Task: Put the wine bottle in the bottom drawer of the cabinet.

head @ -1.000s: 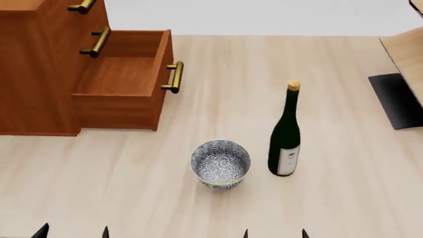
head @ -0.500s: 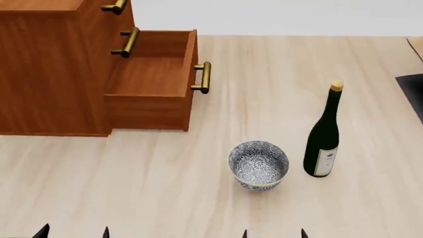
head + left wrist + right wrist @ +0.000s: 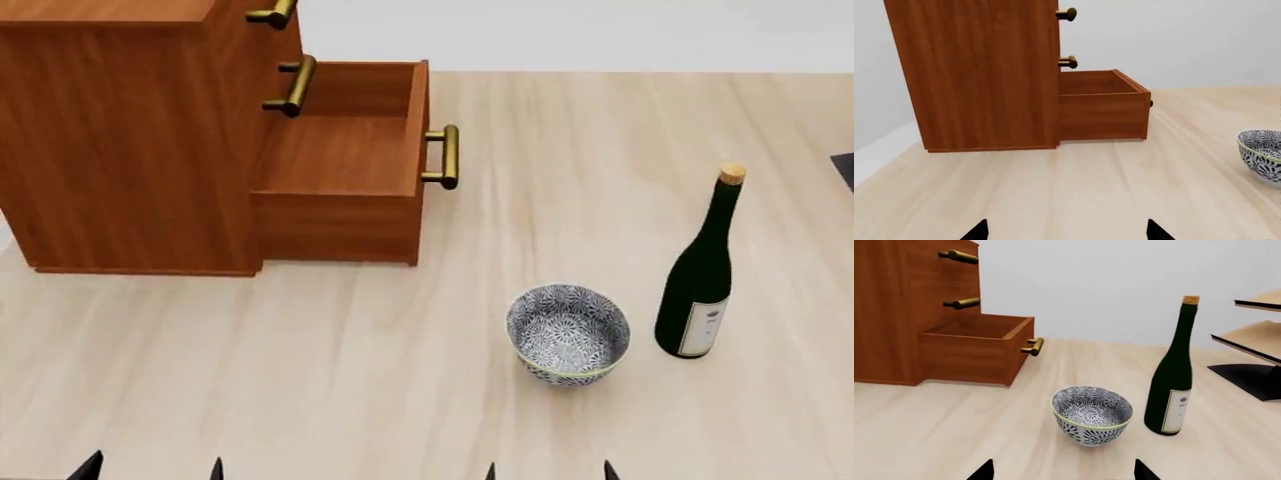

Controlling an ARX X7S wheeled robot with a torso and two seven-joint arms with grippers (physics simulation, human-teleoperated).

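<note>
The dark green wine bottle stands upright on the light wooden table, cork on top, white label near its base. The reddish-brown cabinet stands at the back left. Its bottom drawer is pulled out and shows nothing inside; its brass handle faces the bottle. My left gripper and right gripper stand open at the near edge, only their black fingertips showing, both well short of the bottle.
A blue-patterned bowl sits just left of the bottle, between it and the drawer. A light wooden rack on a black base stands right of the bottle. The two upper drawers are shut.
The head view has swung left: cabinet, bowl and bottle have all slid rightward in it, and the rack has left it. Nothing on the table has moved.
</note>
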